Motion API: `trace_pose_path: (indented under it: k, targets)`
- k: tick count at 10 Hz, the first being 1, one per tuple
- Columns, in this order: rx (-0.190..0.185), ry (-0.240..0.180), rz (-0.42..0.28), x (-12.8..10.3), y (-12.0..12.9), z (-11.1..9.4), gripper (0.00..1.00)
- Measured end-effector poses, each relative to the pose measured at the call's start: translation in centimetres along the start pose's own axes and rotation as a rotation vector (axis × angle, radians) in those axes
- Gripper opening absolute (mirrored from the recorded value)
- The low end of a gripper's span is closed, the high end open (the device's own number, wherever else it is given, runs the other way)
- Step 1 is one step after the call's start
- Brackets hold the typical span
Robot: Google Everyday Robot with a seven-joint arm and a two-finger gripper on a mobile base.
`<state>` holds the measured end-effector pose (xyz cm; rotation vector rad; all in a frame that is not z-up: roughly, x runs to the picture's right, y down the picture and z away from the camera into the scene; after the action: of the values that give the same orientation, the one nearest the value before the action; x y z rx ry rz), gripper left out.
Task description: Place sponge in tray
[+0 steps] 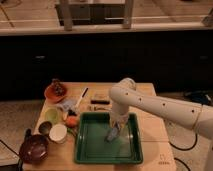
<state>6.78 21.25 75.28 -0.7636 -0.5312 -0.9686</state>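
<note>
You see the gripper down inside the tray, the sponge at its tip; the bowl sits left of the tray on the table.
</note>
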Motion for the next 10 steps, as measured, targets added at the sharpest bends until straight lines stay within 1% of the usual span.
trace_pose_path:
  k: [10]
  targets:
    - [0.000, 0.003, -0.010, 0.10, 0.09, -0.03, 0.14]
